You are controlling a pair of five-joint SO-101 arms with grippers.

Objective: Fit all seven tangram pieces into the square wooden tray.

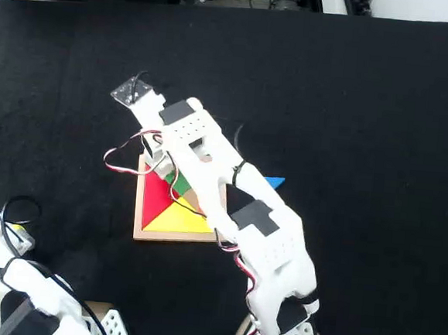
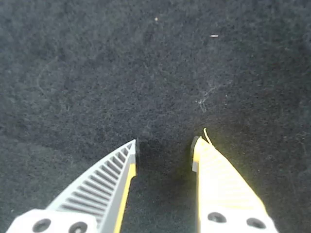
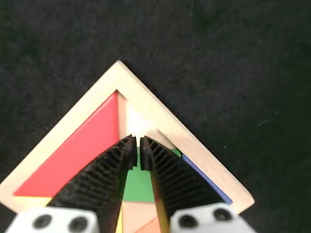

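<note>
While the right arm (image 1: pixel 233 203) overhangs the tray (image 1: pixel 172 236), wires (image 1: pixel 107 158) trail beside it.

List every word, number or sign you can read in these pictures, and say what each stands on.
None: no text can be read in any view. The wooden tray, the red triangle, the green piece and the black table cover are all plain.

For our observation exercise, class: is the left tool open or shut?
Open. In the left wrist view, the left tool has its fingers well apart, with bare cloth between them.
</note>
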